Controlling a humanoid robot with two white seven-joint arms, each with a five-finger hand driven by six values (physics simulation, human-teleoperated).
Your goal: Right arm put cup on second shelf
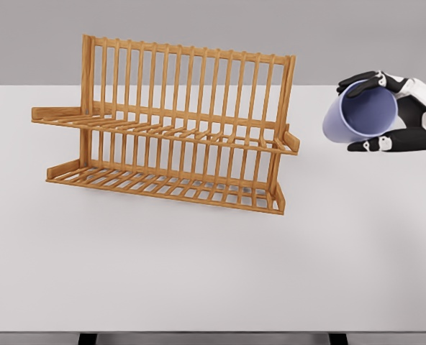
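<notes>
Right robot hand (386,111) grips the lilac cup (360,111), mouth facing the camera; the wooden dish rack's upper shelf (162,131) lies leftward, well apart.

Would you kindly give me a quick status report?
Right hand shut on cup, right of rack. Cup tilted, mouth facing camera. Both shelves bare. Left hand unseen.

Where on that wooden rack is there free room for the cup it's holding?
Both slatted shelves of the two-tier wooden rack lie bare, upper and lower. The white table in front is open too. The only crowding is at right, where the right hand grips the lavender cup.
</notes>
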